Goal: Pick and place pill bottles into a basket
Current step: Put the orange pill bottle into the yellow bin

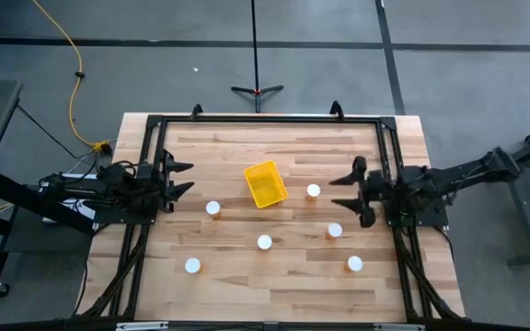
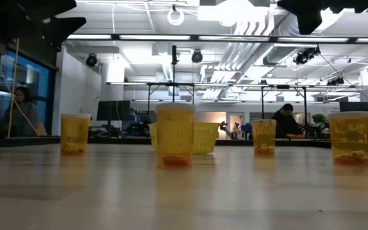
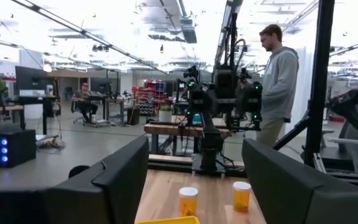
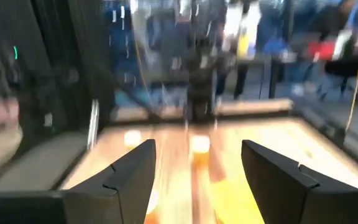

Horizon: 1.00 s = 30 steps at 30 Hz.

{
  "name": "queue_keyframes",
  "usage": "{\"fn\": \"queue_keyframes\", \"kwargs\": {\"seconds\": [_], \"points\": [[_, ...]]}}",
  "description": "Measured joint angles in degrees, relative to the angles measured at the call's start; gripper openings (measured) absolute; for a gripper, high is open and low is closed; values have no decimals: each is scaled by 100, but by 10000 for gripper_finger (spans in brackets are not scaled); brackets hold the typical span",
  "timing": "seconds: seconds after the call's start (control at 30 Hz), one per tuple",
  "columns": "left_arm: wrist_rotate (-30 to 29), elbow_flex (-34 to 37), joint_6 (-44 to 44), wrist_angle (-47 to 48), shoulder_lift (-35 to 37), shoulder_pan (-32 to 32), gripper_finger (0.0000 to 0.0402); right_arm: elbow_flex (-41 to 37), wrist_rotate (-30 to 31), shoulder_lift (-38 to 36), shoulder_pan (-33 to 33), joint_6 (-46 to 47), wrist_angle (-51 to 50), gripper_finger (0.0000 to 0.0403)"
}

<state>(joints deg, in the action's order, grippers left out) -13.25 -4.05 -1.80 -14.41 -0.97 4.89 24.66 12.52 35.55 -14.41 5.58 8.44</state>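
Six pill bottles (image 1: 264, 242) stand scattered on a wooden table (image 1: 283, 285) around a yellow basket (image 1: 265, 184).

Left gripper (image 1: 185, 178) and right gripper (image 1: 343, 190) hover at opposite table edges, fingers spread, holding nothing.

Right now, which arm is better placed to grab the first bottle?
Right, probably. The right pincer is open and sits just beside the pill bottle next to the basket, with another close by. The left pincer, also open, has one near bottle.

No readable text, labels or signs anywhere.
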Motion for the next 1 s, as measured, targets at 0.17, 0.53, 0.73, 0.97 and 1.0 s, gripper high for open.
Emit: {"fn": "queue_keyframes", "kwargs": {"seconds": [0.17,0.53,0.73,0.97,1.0], "points": [[-68,0,-163,-5,0,0,282,423,312,454,-263,423,-1355,223],[-545,0,-282,-2,0,1,296,1065,-55,1108,-726,2318,-2936,220],[-546,0,-295,0,0,0,296,1197,154,1349,-929,3310,-3648,221],[-547,0,-300,92,-2,0,292,1202,37,1778,-1015,3770,-3688,222],[-547,0,-302,92,-2,0,292,1202,40,1825,-1014,3849,-3702,222]]}}
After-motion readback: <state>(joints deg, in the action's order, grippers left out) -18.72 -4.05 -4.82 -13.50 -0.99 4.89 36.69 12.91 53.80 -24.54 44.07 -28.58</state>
